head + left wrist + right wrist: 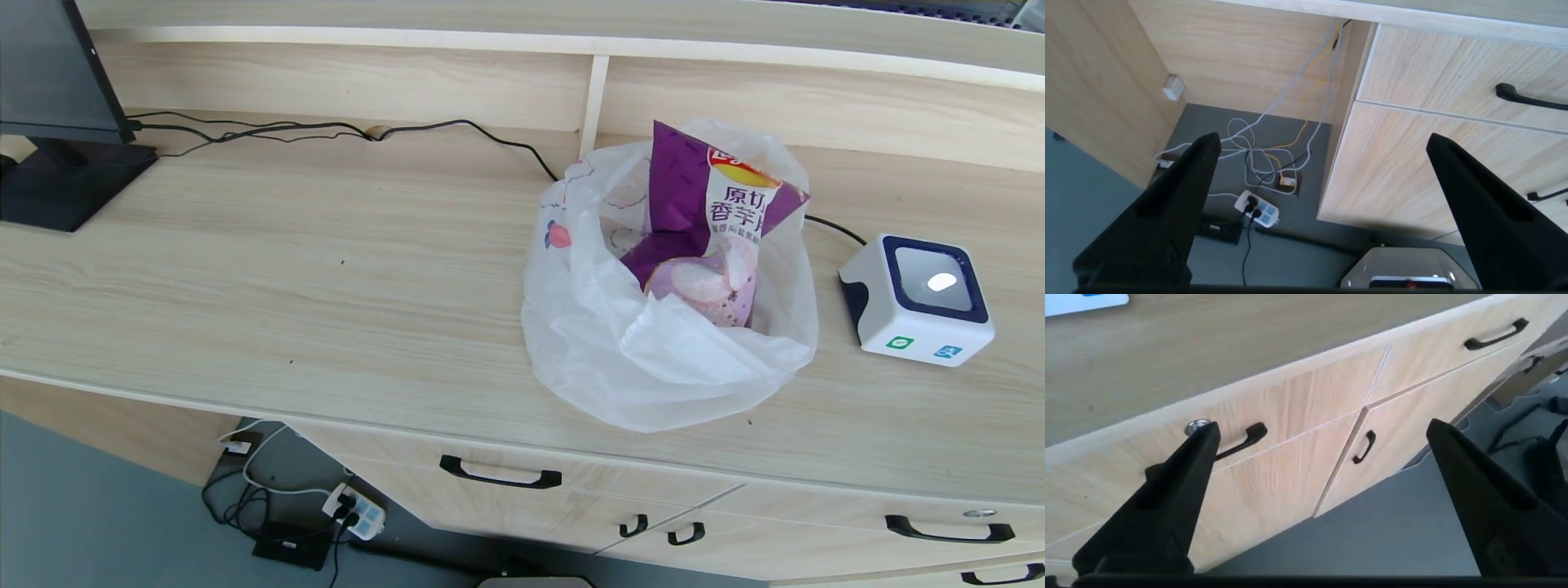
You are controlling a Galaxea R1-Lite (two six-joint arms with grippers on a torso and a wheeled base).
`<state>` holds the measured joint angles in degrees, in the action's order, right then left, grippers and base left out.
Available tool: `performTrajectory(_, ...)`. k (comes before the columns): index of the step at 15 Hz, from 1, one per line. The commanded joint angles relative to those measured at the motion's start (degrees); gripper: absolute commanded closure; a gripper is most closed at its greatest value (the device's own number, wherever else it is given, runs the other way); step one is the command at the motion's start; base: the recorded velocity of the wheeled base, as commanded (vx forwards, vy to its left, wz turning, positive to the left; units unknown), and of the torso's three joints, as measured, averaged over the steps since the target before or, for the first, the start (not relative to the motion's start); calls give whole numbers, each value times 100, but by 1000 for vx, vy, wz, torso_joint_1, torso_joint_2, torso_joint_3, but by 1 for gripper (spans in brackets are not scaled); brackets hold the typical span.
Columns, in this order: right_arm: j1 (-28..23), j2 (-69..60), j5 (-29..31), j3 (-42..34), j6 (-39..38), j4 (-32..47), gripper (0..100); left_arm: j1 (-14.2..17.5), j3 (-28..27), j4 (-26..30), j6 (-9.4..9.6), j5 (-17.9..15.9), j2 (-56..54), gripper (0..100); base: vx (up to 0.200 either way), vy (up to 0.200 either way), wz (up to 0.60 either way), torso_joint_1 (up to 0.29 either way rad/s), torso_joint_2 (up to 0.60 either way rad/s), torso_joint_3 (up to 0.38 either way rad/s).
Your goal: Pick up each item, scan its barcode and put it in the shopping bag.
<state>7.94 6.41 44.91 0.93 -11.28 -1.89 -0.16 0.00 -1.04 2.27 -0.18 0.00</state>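
I see the purple chip bag (pixel 686 196) standing upright inside the white plastic shopping bag (pixel 653 376) on the wooden counter (pixel 326 269), with white lettering and a logo down its front. The barcode scanner (pixel 914 298) sits just beside the bag, with green and blue stickers on its face. My left gripper (pixel 1323 139) hangs over floor cables with its fingers spread wide, and my right gripper (pixel 1323 425), likewise spread, faces the drawer fronts (pixel 1290 408).

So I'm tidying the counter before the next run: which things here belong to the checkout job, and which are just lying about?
Job: shopping bag; purple chip packet inside it; barcode scanner beside the bag.
Lying about: monitor; black cable on the counter; power strip below it.
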Motion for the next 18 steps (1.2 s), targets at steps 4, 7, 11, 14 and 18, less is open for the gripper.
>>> performTrajectory(4, -214, -96, -1749, -57, 134, -84, 0, -2, 0, -2, 2, 1, 9, 0, 0, 0, 0, 0, 0, 0)
performTrajectory(7, -205, -96, -3656, -84, 917, -40, 0, -2, 0, -19, 2, 1, 9, 0, 0, 0, 0, 0, 0, 0)
performTrajectory(11, 252, -96, -4139, -75, 1207, 189, 0, 7, 0, -19, 2, 1, 9, 0, 0, 0, 0, 0, 0, 0)
performTrajectory(14, 252, -96, -4139, -75, 1180, 189, 0, 7, 0, -28, -16, 1, 9, 0, 0, 0, 0, 0, 0, 0)
performTrajectory(18, 252, -96, -4139, -84, 1075, 180, 0, 7, 0, -19, 19, 1, 9, 0, 0, 0, 0, 0, 0, 0)
